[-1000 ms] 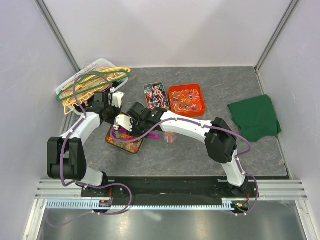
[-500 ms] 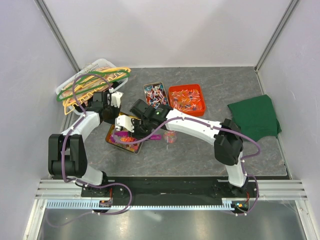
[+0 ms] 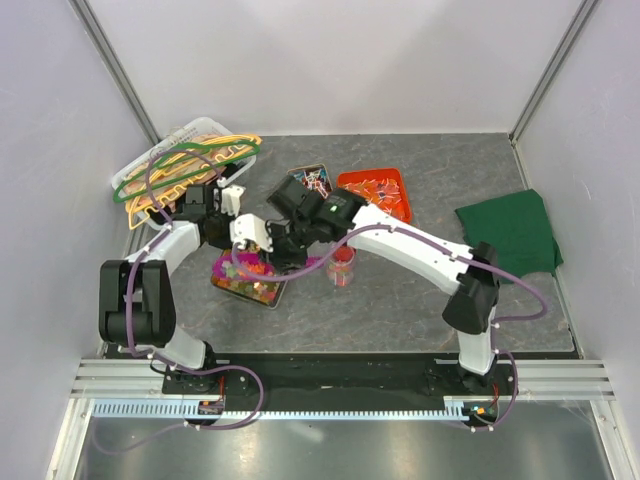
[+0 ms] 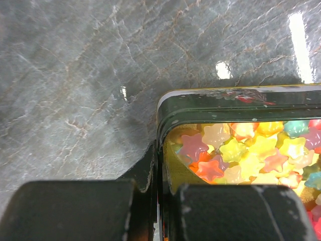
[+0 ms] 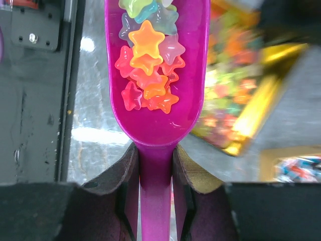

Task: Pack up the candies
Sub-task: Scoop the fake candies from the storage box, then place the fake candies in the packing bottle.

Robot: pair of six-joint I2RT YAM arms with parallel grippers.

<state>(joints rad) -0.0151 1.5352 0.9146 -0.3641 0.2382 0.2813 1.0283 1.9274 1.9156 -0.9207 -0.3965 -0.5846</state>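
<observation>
Grey marbled table point(image 3: 400, 310) is filling the booth between plain white walls, with a green cloth point(image 3: 510, 235) lying at its right edge. Both arms are reaching inward over a gold-rimmed tin point(image 4: 225, 100) left of centre.

The left gripper point(image 4: 159, 201) is pinching the tin's left rim, with its jaws closed on the wall, one inside and one outside. The right gripper point(image 5: 155, 165) is clamping the handle of a purple scoop point(image 5: 198, 60), which is hanging above the tin.

Star-shaped candies point(image 5: 148, 75) in orange, pink and pale green are lying heaped in the scoop bowl, and many more are resting in the tin point(image 4: 241, 155).

Likely hazards:
- **Spilling:** the heap is sitting loose and near the open front lip, so a tilt or jerk during transport would probably be scattering stars across the table.
- **Tipping the tin:** the arms are crowding together, so a wide swing could be knocking the left arm and upsetting the tin.
</observation>
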